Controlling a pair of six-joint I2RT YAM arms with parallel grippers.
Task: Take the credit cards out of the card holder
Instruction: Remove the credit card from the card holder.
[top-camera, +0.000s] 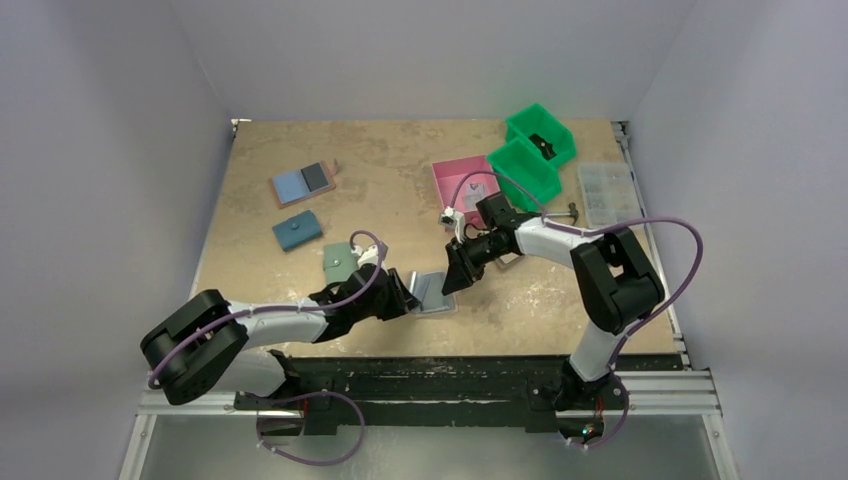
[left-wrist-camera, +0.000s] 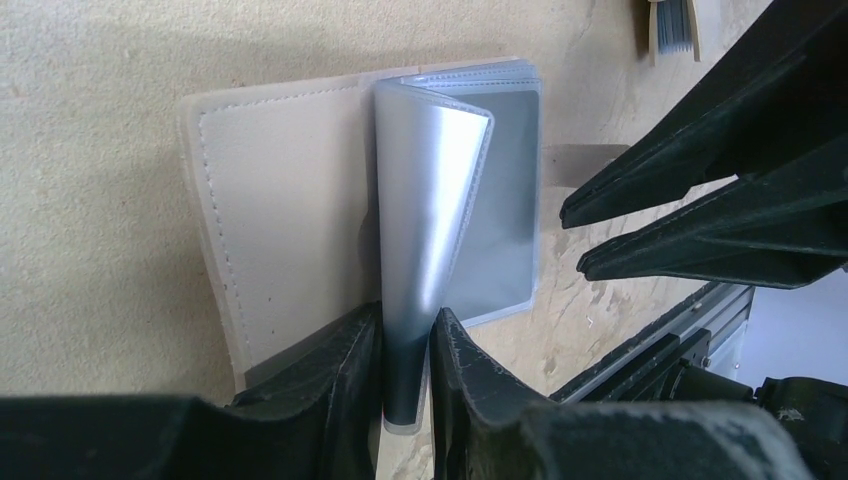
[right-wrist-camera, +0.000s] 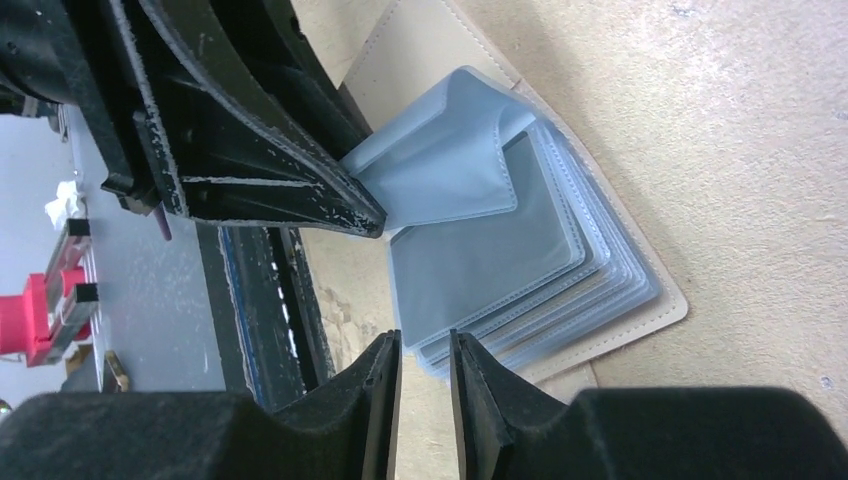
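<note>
The card holder (top-camera: 434, 293) lies open and flat at the middle of the table, close to the near edge. Its beige stitched cover (left-wrist-camera: 280, 200) carries a fanned stack of clear bluish sleeves (right-wrist-camera: 500, 265). One sleeve (left-wrist-camera: 425, 200) stands curled upward. Whether credit cards sit inside cannot be told.

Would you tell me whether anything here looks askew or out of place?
One clear plastic sleeve of the open beige bifold card holder stands up and curls over, pinched in the jaws of the left gripper, while the other sleeves lie flat.
</note>
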